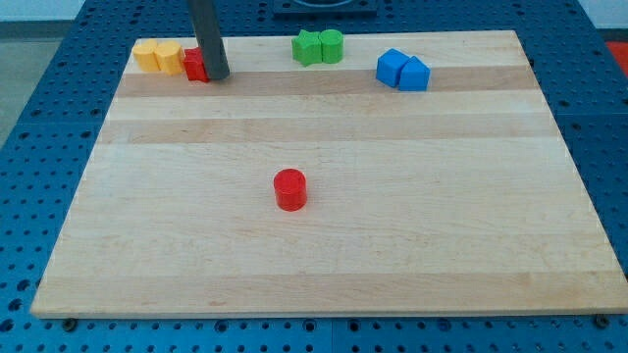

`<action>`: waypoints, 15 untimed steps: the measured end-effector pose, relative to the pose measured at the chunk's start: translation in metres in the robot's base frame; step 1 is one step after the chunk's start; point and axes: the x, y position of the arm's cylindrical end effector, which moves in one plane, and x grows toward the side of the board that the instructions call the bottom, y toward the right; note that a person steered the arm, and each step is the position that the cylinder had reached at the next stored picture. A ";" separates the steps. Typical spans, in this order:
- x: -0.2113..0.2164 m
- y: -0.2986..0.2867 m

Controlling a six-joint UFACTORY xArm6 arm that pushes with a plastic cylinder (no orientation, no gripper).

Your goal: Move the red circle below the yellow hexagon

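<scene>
showing my tip (217, 75) at the table's (471, 255) top left, touching a second red block (195, 65); no pincer fitted; the red circle (290, 189) lies mid-table, toward the view's bottom right of the tip, well apart from the yellow hexagon (147, 55)

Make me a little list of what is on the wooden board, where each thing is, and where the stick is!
board: wooden table top
red circle: alone near the middle
yellow blocks: two touching, view's top left; which is the hexagon, cannot tell
other red block: right of the yellow blocks, partly hidden by the rod
green blocks: two touching, view's top centre
blue blocks: two touching, view's top right
my tip: against the other red block's right side, far from the red circle
</scene>
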 end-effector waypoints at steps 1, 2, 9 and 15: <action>-0.002 0.000; -0.004 -0.004; 0.237 0.147; 0.171 0.080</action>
